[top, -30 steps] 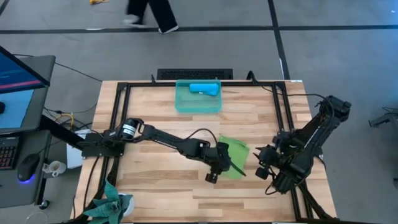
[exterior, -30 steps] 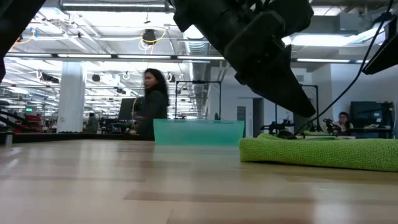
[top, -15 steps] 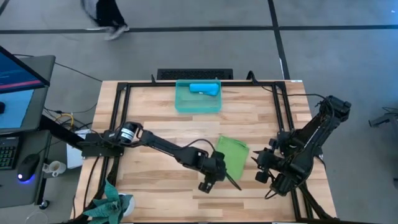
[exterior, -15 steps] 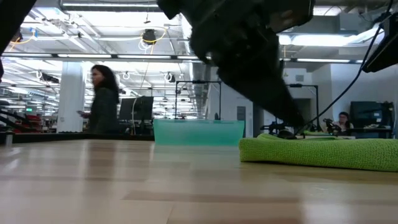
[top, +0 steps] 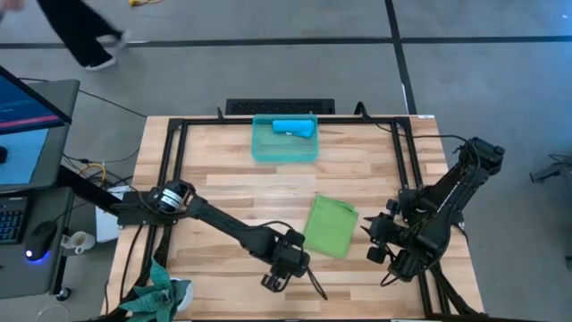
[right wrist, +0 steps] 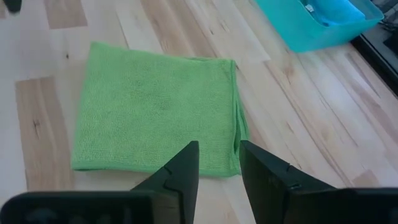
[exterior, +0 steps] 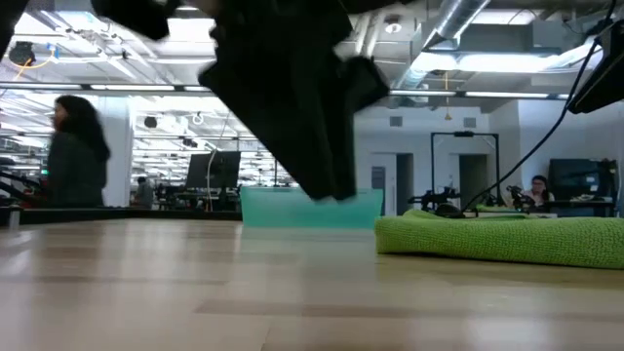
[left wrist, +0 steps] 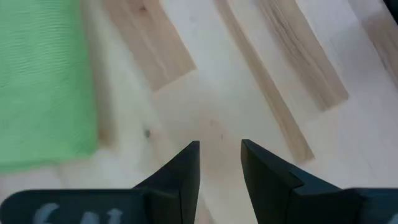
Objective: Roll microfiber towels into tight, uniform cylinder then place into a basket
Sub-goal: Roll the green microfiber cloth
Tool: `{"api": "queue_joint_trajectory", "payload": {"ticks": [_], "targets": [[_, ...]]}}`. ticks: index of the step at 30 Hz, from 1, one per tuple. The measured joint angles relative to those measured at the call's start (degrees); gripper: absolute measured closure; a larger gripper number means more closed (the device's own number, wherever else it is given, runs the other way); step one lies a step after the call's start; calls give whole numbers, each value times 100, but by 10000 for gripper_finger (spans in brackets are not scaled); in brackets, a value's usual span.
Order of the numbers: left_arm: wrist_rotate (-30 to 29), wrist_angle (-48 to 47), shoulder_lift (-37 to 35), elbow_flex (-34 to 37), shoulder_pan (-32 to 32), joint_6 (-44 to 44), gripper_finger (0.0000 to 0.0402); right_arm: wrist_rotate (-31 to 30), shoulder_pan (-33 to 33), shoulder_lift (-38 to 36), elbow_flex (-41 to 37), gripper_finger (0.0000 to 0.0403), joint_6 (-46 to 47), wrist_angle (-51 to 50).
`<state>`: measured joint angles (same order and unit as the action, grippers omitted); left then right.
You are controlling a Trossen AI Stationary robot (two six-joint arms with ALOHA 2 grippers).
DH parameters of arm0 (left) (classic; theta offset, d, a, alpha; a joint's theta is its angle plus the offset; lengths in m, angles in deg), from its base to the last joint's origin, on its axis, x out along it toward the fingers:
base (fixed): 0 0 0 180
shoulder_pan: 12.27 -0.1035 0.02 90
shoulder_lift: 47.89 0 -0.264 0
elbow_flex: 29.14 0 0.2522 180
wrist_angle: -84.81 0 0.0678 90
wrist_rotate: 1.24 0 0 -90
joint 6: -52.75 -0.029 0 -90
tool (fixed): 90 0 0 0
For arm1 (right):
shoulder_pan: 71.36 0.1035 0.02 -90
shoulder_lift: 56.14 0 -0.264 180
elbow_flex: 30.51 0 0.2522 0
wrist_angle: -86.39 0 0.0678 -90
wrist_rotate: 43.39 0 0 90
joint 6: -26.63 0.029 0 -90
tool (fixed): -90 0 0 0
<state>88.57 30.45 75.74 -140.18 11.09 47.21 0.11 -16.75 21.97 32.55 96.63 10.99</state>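
Wooden bench (top: 223,188): green towel (top: 332,226) flat, unrolled; blue towel (top: 293,127) in basket (top: 284,150).
My left gripper (top: 275,279) and right gripper (top: 379,241), both narrowly parted and empty, flank the green towel for rolling.

Bright even overhead light; blurred dark arm (exterior: 283,88) close up.

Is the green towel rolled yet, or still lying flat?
Still flat: the lime green towel lies as a folded rectangle on the table, unrolled, with neither hand touching it.
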Motion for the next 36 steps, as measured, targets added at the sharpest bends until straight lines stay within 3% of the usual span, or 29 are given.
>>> {"api": "queue_joint_trajectory", "payload": {"ticks": [5, 10, 17, 22, 25, 27, 31, 36], "targets": [[-508, -478, -464, 228, 109, -80, 292, 0, 0, 0, 0, 264, 1, 45], [-696, 338, -1552, 1704, 86, 285, 292, -2, 0, 0, 0, 266, 2, 74], [-1253, 4306, -3198, 4303, -46, -187, 292, -12, -117, 0, 0, 264, -1, 72], [-1252, 7200, -3459, 5450, -469, -447, 292, -19, -379, 0, 0, 266, -8, 67], [-894, 8251, -3285, 5610, -808, -185, 292, -11, -531, 0, 1, 266, -299, 62], [-617, 8478, -3109, 5556, -1032, 78, 292, -9, -648, 0, 2, 265, -773, 61], [-464, 8262, -2684, 5109, -1378, 218, 292, -6, -975, 0, 2, 265, -1369, 67], [-455, 7873, -1914, 4392, -1590, 148, 292, 275, -1272, 0, 2, 266, -1444, 83]]}}
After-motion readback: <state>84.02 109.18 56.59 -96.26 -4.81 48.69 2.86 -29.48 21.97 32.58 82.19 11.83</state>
